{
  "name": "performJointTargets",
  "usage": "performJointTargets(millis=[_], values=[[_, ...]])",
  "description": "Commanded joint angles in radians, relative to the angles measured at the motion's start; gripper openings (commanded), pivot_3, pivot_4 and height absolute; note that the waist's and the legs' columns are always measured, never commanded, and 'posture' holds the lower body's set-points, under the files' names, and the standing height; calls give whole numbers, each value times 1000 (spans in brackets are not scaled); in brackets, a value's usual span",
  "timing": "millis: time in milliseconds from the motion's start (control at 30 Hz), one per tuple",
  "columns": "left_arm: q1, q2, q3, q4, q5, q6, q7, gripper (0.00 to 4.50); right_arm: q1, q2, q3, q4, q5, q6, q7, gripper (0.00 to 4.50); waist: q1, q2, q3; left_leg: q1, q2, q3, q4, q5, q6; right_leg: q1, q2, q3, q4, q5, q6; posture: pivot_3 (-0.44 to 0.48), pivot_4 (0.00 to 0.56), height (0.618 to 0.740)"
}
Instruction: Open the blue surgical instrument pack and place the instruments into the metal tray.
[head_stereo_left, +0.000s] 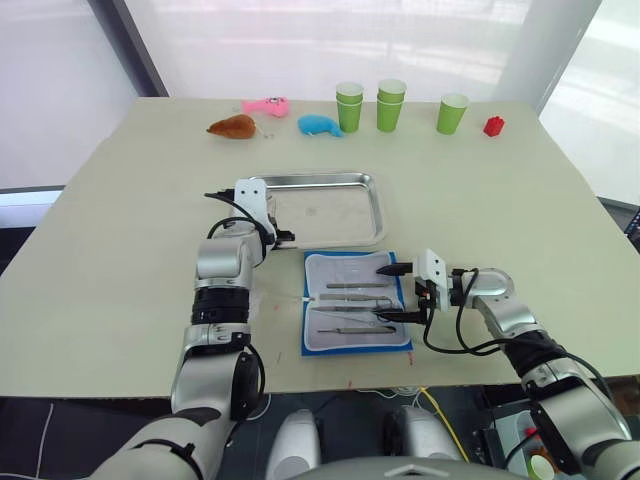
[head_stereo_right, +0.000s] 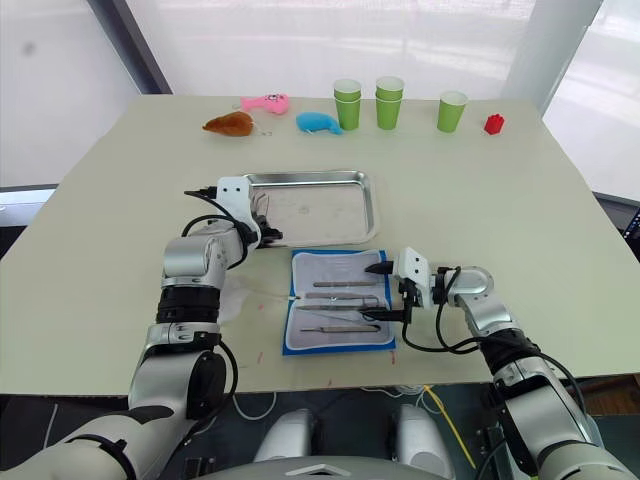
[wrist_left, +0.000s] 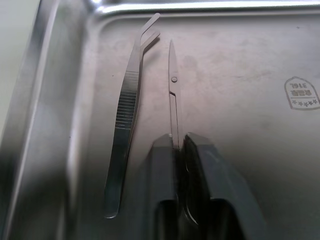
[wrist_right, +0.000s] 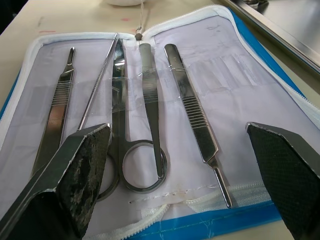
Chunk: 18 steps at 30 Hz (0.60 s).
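- Holding scissors (wrist_left: 173, 95) pinched in the left tool (wrist_left: 181, 145) over the metal tray (head_stereo_left: 378, 215); release them flat beside the tweezers (wrist_left: 127, 120).
- Right tool (head_stereo_left: 399, 292), spread, hovers over the open pack (head_stereo_left: 318, 343).

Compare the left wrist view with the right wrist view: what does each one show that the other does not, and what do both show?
The left wrist view shows bent tweezers lying in the tray and the left gripper shut on scissors. The right wrist view shows the open pack with five instruments in it, between the fingers of the open right gripper. Both show silver instruments and part of the tray.
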Motion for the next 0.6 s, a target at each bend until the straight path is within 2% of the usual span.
performJointTargets(millis=[33,267,367,467,600], values=[[-16,-4,-17,-29,4,1,11,1319,90,-33,95,189,-160,59,-23,4500,0,0,0,0,0,0,0,0,0,0,0,0,0,0,0,0,150,740],[-27,10,-53,-112,4,-17,-8,1319,93,-32,95,188,-159,59,-25,4500,0,0,0,0,0,0,0,0,0,0,0,0,0,0,0,0,150,740],[-22,6,-68,-158,-12,-73,-46,1319,94,-32,96,187,-160,59,-25,4500,0,0,1,0,0,0,0,0,0,0,0,0,0,0,0,0,150,740],[6,17,-109,-231,-50,-108,-155,1319,94,-31,96,185,-160,60,-25,4500,0,1,1,0,0,0,0,-2,-4,0,0,0,0,-1,-2,0,150,740],[106,126,-212,-331,-88,-260,-425,1319,92,-28,96,187,-159,61,-27,4500,-4,3,0,1,0,1,-1,-3,-5,0,-1,2,0,-1,-5,0,150,740]])
